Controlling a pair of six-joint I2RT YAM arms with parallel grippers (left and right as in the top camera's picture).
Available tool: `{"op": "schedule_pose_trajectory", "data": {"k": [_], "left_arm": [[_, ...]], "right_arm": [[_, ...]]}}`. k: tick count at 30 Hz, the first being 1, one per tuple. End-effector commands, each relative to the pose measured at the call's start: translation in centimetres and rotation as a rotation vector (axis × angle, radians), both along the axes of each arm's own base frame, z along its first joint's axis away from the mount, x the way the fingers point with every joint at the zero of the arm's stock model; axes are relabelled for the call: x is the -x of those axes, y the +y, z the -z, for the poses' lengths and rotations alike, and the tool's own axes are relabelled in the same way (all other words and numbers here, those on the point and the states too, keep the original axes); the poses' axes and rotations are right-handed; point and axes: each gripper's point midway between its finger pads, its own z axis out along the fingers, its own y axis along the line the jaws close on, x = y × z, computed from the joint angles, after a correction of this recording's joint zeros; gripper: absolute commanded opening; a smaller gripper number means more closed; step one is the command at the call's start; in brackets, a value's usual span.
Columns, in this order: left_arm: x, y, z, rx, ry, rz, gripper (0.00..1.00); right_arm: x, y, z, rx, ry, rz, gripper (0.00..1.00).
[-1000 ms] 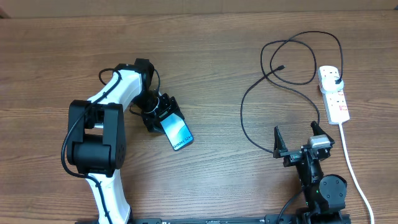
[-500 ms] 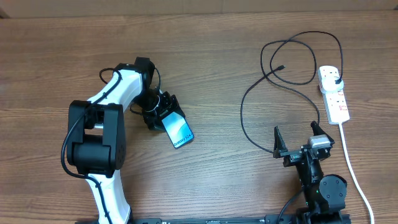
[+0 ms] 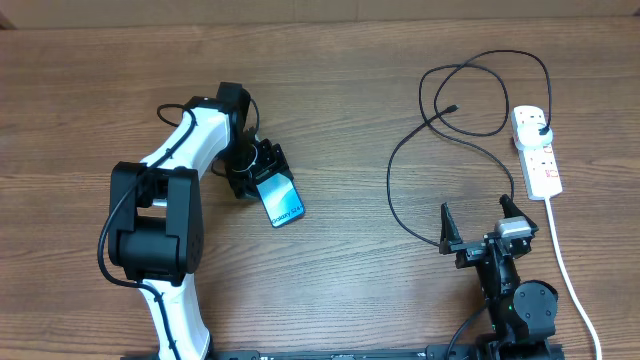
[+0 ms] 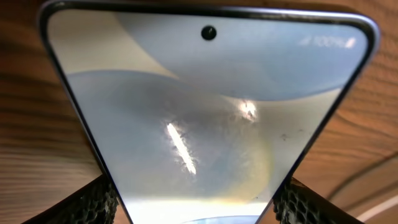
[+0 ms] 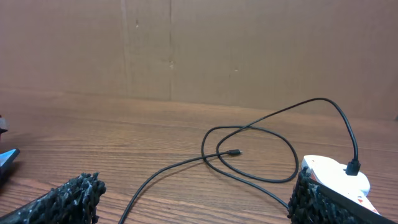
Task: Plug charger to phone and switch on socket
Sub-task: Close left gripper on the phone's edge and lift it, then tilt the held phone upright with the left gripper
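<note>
The phone (image 3: 281, 204), with a blue-teal screen, sticks out toward the table's middle from my left gripper (image 3: 256, 175), which is shut on its two long edges. It fills the left wrist view as the phone (image 4: 205, 112) between the black fingers (image 4: 93, 204). The charger (image 3: 470, 95) is a thin black cable looped on the wood at the right. Its small connector (image 3: 453, 108) lies loose and its plug (image 3: 541, 128) sits in the white socket (image 3: 536, 152). My right gripper (image 3: 477, 213) stands open near the front edge, short of the cable loop (image 5: 249, 149) and the socket (image 5: 336, 175).
A thick white cord (image 3: 568, 265) runs from the socket toward the front right edge. A brown cardboard wall (image 5: 199, 50) rises behind the table. Bare wood (image 3: 350, 120) lies between the two arms.
My left gripper has carried the phone a little toward the far side, turning it slightly. The right arm and the cable have not moved.
</note>
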Motion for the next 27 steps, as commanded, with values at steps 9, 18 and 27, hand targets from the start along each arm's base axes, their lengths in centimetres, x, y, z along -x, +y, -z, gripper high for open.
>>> {"op": "schedule_pose_trajectory", "data": {"k": [9,18,27], "left_arm": [[-1.0,2.3,-0.6,-0.146,-0.004,0.039,0.55],[-1.3,2.2,-2.6,-0.147,0.007,0.05,0.53],[0.9,1.0,-4.1,-0.057,0.09,0.104,0.52]], "right_arm": [[0.0,-0.1,0.2,0.001,-0.005,0.006,1.0],[0.0,-0.1,0.2,0.001,-0.005,0.006,1.0],[0.0,-0.1,0.2,0.001,-0.005,0.006,1.0]]}}
